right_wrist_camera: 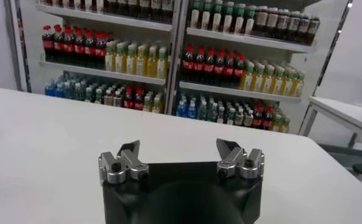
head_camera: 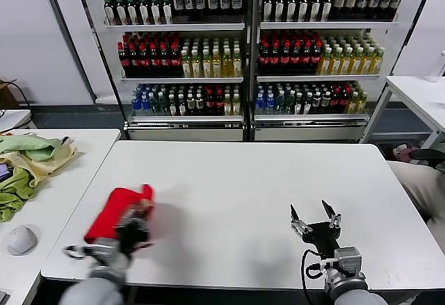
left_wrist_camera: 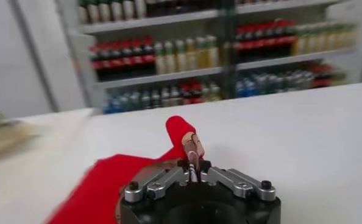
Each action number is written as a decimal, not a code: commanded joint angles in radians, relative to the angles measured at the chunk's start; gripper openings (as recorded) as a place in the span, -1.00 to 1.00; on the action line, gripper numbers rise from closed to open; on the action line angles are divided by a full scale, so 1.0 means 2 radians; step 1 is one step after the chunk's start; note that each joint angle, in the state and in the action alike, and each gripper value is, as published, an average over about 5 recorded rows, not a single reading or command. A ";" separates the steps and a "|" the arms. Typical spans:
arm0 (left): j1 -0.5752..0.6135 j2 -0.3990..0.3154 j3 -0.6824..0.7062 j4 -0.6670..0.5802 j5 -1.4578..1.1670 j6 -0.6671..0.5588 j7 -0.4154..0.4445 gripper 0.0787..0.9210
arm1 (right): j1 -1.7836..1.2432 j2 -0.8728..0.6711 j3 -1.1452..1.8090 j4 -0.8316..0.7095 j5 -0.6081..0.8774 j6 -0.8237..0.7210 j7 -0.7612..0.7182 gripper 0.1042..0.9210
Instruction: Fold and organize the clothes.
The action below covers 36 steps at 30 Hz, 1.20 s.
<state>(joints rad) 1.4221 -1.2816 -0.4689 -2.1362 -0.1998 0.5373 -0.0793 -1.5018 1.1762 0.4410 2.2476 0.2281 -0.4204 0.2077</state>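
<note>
Over our white table [head_camera: 243, 180] the red T-shirt [head_camera: 115, 211] is being carried near the left front edge, and we judge it already folded: a compact, roughly rectangular bundle. Our left gripper [head_camera: 135, 225] is pinched shut on a fold of it; the left wrist view shows that pinch plainly (the head view blurs it). Our right gripper [head_camera: 315, 219] waits spread wide, holding nothing, over the bare table, well apart from the shirt.

Left hand [left_wrist_camera: 193, 152] pinching red T-shirt [left_wrist_camera: 108, 179]
</note>
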 commanded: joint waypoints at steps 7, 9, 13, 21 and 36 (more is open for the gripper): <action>-0.117 -0.147 0.188 0.064 0.045 -0.009 -0.146 -0.88 | 0.005 0.001 -0.003 -0.005 -0.001 0.000 0.000 0.76; -0.130 -0.152 0.184 0.072 0.029 -0.013 -0.163 -0.88 | 0.005 0.001 -0.003 -0.006 -0.001 0.000 -0.001 0.76; -0.148 -0.152 0.175 0.076 -0.006 -0.026 -0.179 -0.83 | 0.005 0.001 -0.002 -0.006 -0.001 0.001 -0.001 0.76; -0.152 -0.095 0.147 0.035 -0.018 -0.042 -0.137 -0.33 | 0.037 0.002 -0.020 -0.020 0.002 -0.007 -0.001 0.76; -0.060 0.047 -0.112 0.065 0.126 -0.258 0.036 0.67 | 0.227 0.114 -0.238 -0.182 0.129 -0.062 0.066 0.76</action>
<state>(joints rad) 1.2175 -1.3431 -0.3905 -2.0488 -0.0673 0.2749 -0.1827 -1.2855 1.2604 0.2294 2.1251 0.3305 -0.4945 0.2559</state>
